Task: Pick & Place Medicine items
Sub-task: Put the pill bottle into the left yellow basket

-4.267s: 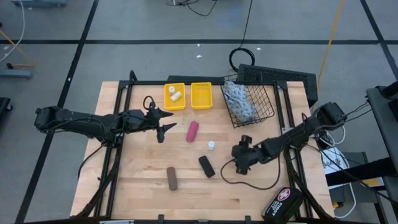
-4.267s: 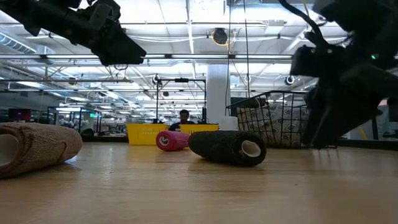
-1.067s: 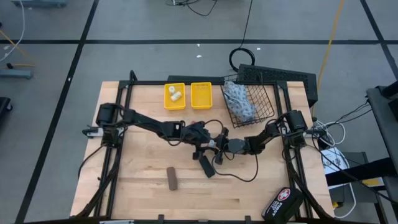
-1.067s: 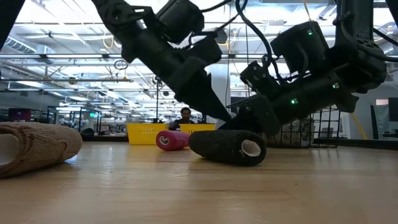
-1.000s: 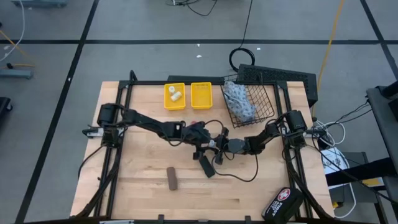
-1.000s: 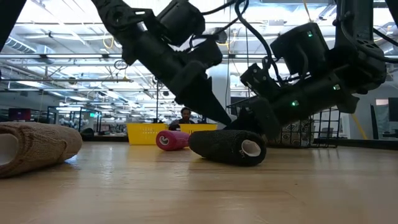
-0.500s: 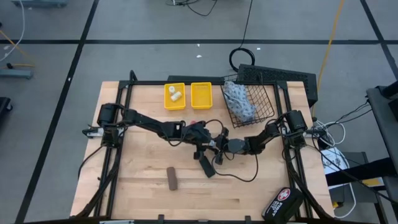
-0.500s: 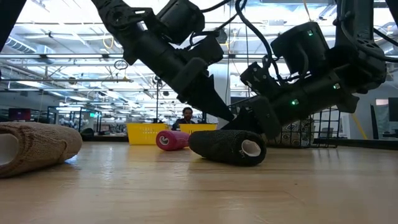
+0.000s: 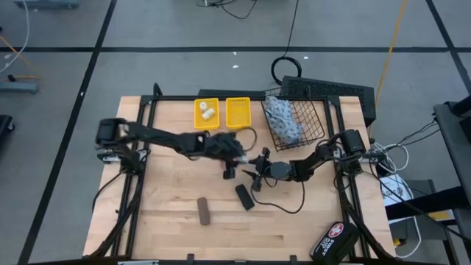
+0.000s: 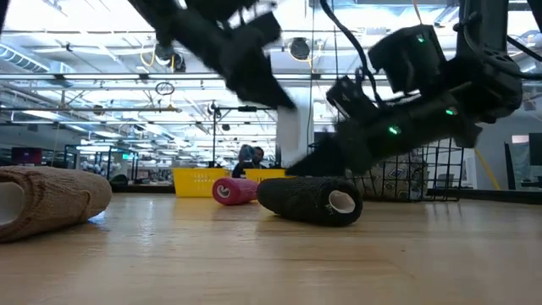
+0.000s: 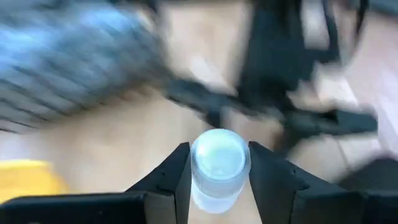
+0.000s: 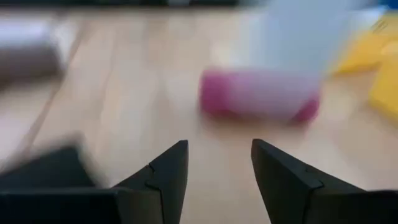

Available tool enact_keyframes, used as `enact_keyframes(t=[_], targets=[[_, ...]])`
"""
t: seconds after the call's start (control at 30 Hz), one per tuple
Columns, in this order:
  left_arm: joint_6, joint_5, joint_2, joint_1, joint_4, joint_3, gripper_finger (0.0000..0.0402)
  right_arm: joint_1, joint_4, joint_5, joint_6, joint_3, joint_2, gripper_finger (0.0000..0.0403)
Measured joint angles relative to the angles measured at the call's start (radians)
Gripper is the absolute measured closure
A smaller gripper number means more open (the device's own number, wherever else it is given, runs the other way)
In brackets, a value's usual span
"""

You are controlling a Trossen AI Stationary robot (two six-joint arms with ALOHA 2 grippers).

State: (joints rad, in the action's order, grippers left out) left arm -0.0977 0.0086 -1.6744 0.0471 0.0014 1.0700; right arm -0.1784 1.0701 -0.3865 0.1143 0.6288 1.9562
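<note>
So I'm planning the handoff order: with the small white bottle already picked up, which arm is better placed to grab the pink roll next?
The right. Its hand is open and empty, facing the magenta cylindrical roll. The left hand is shut on the small white bottle.

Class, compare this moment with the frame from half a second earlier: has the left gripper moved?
Yes. The left gripper, shut on a small white bottle, has drawn back from the black roll toward the yellow bins.
</note>
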Motion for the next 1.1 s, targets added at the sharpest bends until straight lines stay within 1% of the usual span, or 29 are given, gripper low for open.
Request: enact_keyframes(t=[0.07, 0.13, 0.23, 0.33, 0.43, 0.6, 0.67, 0.73, 0.9, 0.97, 1.1], targets=[[-0.015, -0.044, 0.069, 0.015, -0.034, 0.002, 0.0271, -0.005, -0.041, 0.013, -0.003, -0.003, -0.013, 0.0237], [-0.027, -0.093, 0.128, 0.03, -0.093, 0.003, 0.0271, -0.004, -0.043, 0.013, -0.003, -0.002, -0.036, 0.0237], [-0.032, -0.114, 0.205, 0.064, -0.17, -0.002, 0.0271, -0.002, -0.078, -0.001, -0.003, -0.01, -0.064, 0.0237], [-0.033, -0.13, 0.287, 0.124, -0.173, -0.044, 0.0271, -0.004, -0.086, 0.005, -0.003, -0.027, -0.081, 0.0236], [-0.026, -0.127, 0.349, 0.191, -0.156, -0.126, 0.0271, -0.003, -0.075, -0.002, -0.003, -0.046, -0.097, 0.0236], [0.007, -0.128, 0.425, 0.334, 0.003, -0.303, 0.0271, -0.003, -0.077, -0.002, -0.003, -0.063, -0.1, 0.0236], [0.035, -0.114, 0.425, 0.387, 0.105, -0.362, 0.0271, -0.001, -0.075, -0.002, -0.003, -0.064, -0.1, 0.0236], [0.057, -0.1, 0.428, 0.436, 0.163, -0.421, 0.0271, 0.002, -0.082, -0.003, -0.003, -0.065, -0.099, 0.0236], [0.111, -0.076, 0.409, 0.527, 0.294, -0.513, 0.0271, 0.002, -0.08, -0.004, -0.003, -0.065, -0.099, 0.0236], [0.122, -0.057, 0.403, 0.551, 0.306, -0.544, 0.0271, 0.002, -0.079, -0.004, -0.003, -0.065, -0.099, 0.0236], [0.143, -0.059, 0.37, 0.575, 0.368, -0.579, 0.0271, 0.008, -0.079, -0.004, -0.003, -0.065, -0.099, 0.0236]])
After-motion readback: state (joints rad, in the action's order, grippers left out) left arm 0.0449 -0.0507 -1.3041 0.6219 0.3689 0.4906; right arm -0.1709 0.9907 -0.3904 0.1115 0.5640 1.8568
